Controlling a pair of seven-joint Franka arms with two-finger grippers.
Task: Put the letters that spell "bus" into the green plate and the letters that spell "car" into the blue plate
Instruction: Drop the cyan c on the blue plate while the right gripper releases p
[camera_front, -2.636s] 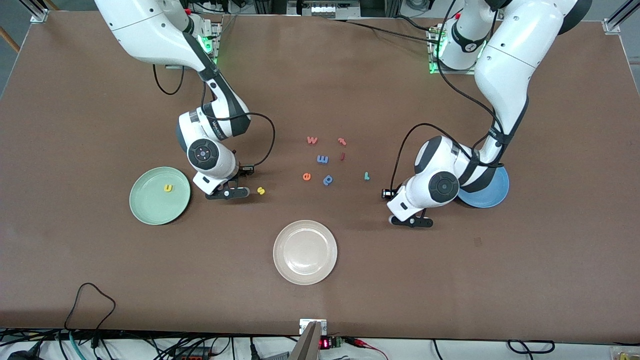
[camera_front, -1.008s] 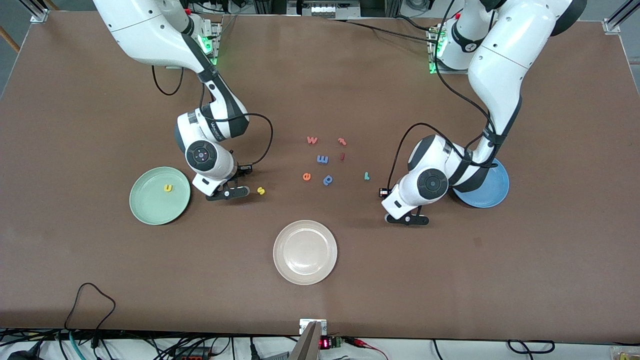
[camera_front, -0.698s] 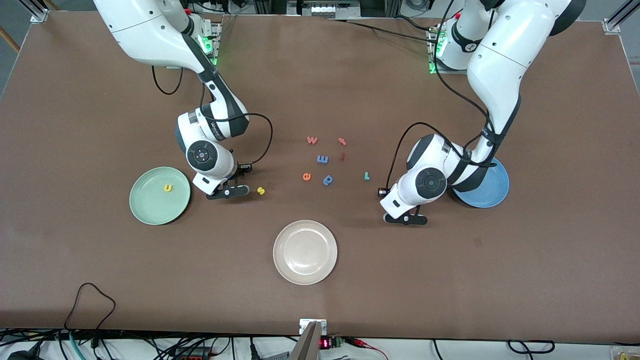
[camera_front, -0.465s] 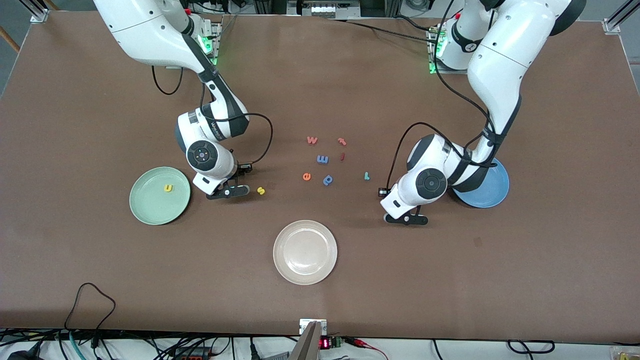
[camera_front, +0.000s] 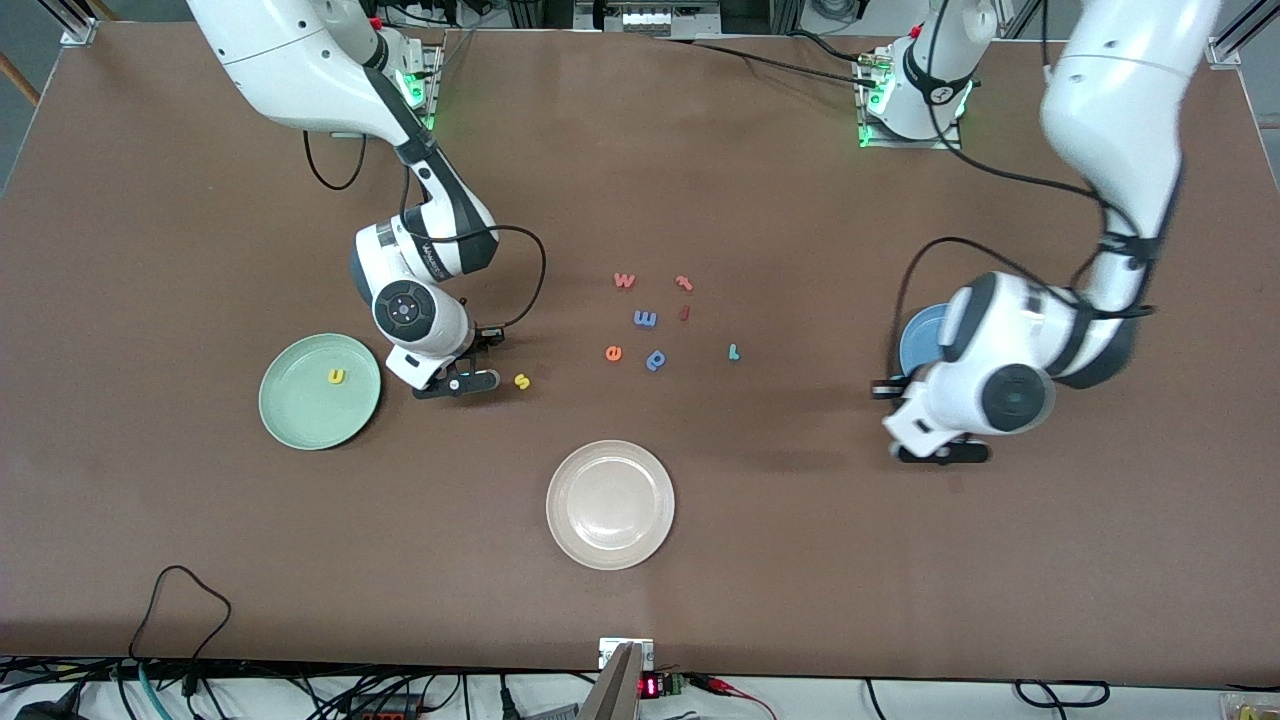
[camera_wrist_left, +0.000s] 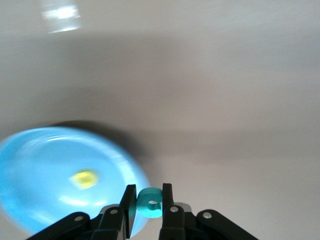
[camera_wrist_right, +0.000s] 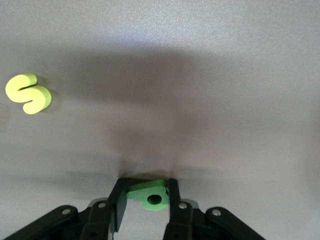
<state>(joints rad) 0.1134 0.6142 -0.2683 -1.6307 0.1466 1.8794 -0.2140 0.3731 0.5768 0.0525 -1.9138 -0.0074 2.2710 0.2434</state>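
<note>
The left gripper hangs over bare table at the left arm's end, its fingers pinching a small teal letter with a round hole between them. Just beside it sits the blue plate, mostly hidden under the arm's wrist in the front view; the left wrist view shows a yellow letter lying in the plate — too blurred for me to read its shape.

The right gripper sits low over the table between the green plate and the loose letters, its fingers pressed onto a green foam letter with a round hole, the "b". Whether that letter touches the table I cannot tell. Just beside the gripper, toward the middle of the table, the yellow "s" lies flat on the brown table. The yellow "u" already rests in the green plate.

In the middle of the table lies the scatter of other letters: an orange "w", a blue "m"-like letter, an orange "e", a blue round-bowled letter, two small reddish ones — and, a little apart toward the left arm's end, a teal letter. Nearer to the front camera than all these sits a cream-white plate.
</note>
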